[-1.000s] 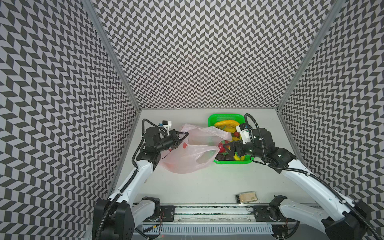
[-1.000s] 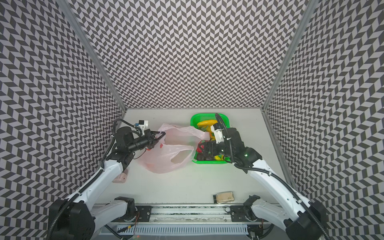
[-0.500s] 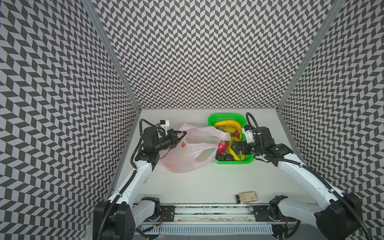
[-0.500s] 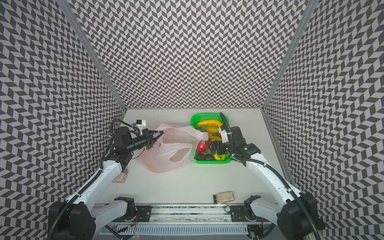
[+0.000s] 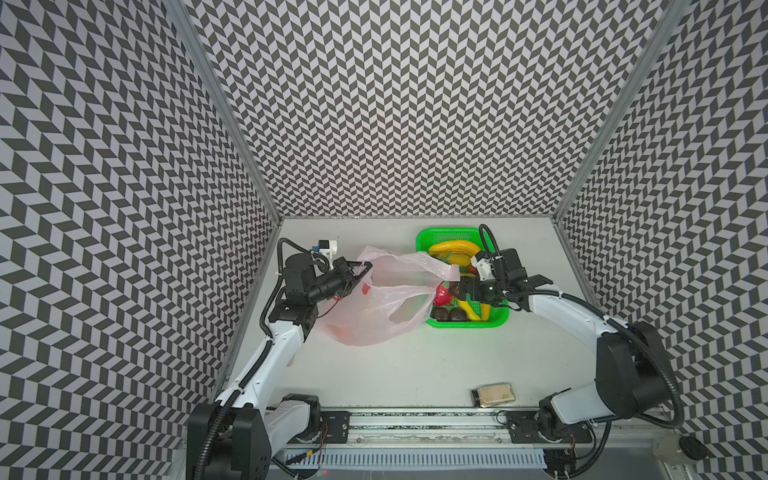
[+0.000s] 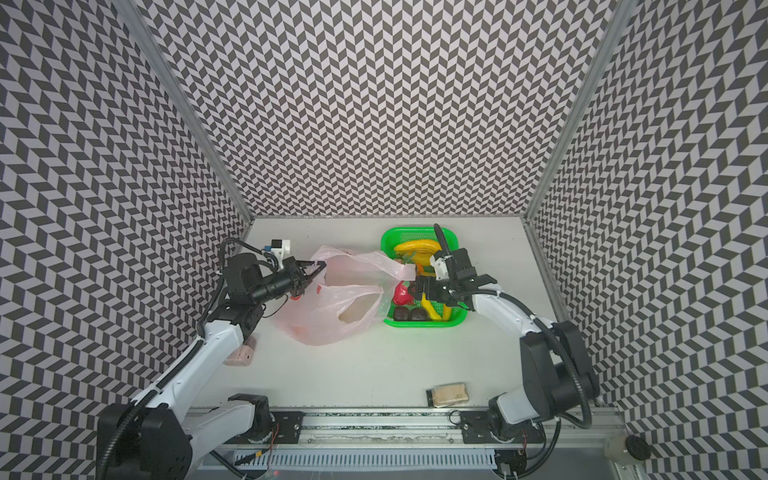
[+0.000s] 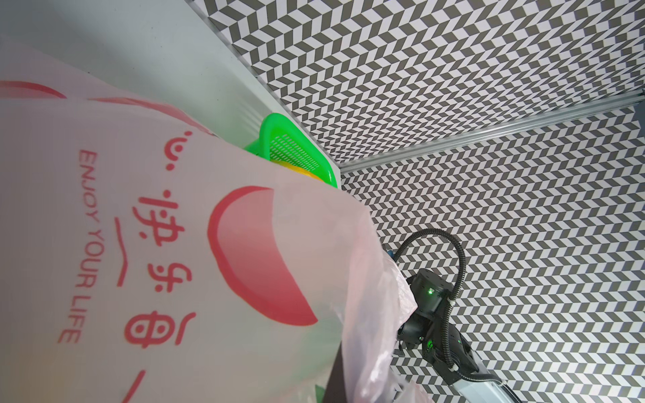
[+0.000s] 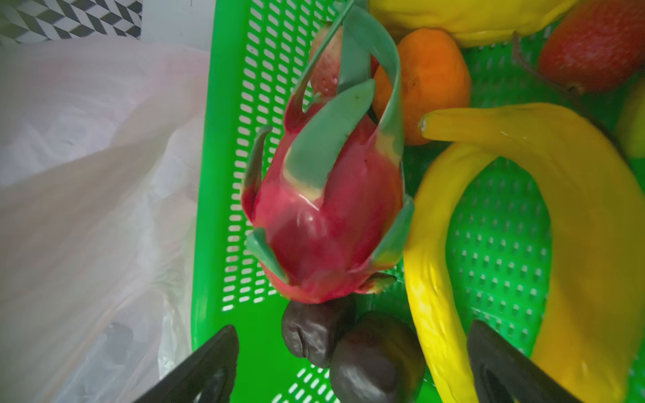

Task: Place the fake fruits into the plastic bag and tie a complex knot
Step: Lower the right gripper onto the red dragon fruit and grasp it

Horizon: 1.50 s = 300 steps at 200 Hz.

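**Plastic bag** (image 5: 374, 299): pink and translucent, slumped just beside the green basket (image 5: 496, 323). Its mouth is turned toward the basket and one loop handle is draped onto the basket's rim. Whether any fruit is inside cannot be told apart from the red print.

**Green basket:** holds every fake fruit in view.

**Left gripper** (image 5: 360, 271): on the bag's side away from the basket. Its fingers are clenched on the bag's rim, holding the mouth up.

**Right gripper** (image 5: 464, 286): over the basket's bag-side half. Its fingers are spread wide and grasp nothing.

**Bananas** (image 8: 576, 209): in the basket, on the side away from the bag.

**Dragon fruit** (image 8: 324, 226): in the basket, along the wall nearest the bag.

**Dark brown fruits** (image 8: 349, 345): in the basket, touching the dragon fruit's base, between the spread fingers.

**Step in hand:** judged to be fruit loading at the pick stage; no knot is begun.

**Next move calls for:**
- Lower the fingers around one fruit and close firmly, since the glossy skins may slip.
- Lift it over the basket wall into the held-open mouth.
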Each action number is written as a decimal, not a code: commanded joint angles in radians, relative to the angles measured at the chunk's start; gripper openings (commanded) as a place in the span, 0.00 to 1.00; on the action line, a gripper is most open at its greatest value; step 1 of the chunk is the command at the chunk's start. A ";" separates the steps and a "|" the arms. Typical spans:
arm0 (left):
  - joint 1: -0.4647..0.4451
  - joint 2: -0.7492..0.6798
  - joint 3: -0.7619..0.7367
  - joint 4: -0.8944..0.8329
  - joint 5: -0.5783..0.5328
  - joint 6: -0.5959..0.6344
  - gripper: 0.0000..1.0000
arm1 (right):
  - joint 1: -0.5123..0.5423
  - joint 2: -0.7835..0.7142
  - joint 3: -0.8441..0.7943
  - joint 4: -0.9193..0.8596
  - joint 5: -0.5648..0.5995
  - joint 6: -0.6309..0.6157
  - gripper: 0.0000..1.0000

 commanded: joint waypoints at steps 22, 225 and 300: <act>0.010 -0.028 0.016 0.034 0.022 -0.013 0.00 | 0.000 0.072 0.062 0.141 -0.077 0.085 0.99; 0.014 -0.042 0.010 0.054 0.037 -0.021 0.00 | 0.092 0.312 0.284 -0.026 0.159 0.089 0.96; 0.014 -0.038 0.010 0.056 0.041 -0.019 0.00 | 0.056 0.244 0.295 -0.037 0.092 0.074 0.95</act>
